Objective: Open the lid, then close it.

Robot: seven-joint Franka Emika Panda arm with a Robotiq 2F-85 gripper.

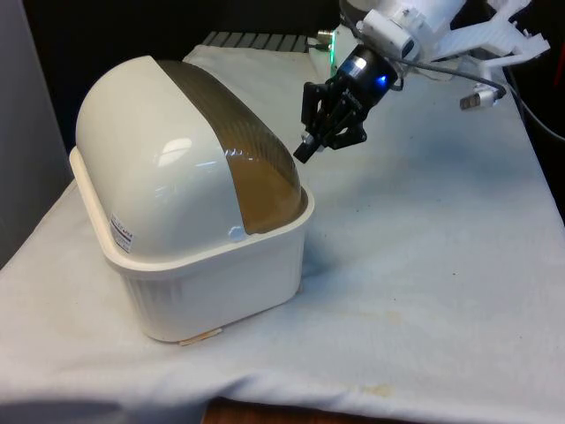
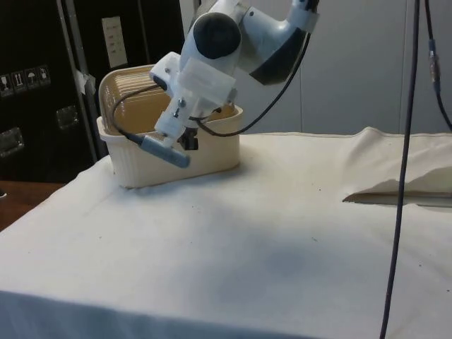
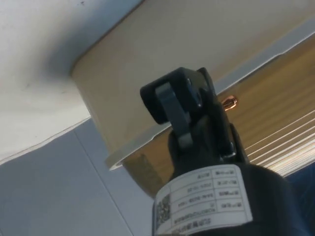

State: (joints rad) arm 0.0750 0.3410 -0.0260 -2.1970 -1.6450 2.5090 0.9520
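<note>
Nearest in the front view is the bench, draped in white cloth. On it, toward the front view's left, stands the bread box: a cream plastic tub with ribbed walls and a flared rim, capped by a rounded cream dome. Its lid is a brownish, translucent ribbed roll-top that curves down to the tub's rim on the side facing the arm; it looks shut.

My guess is that the box is light, hollow plastic, stiff enough to push on but likely to skid on the cloth if shoved sideways. The lid should slide back along the dome's curve, and its surface looks smooth and slippery. The place to take hold is its lower edge near the rim; in the wrist view a small coppery knob shows on the ribbed surface there.

Beyond the box, the gripper hangs just above the lid's far lower edge, tilted down toward it. Its fingers look closed together with nothing between them, and seem not yet to touch the lid.
</note>
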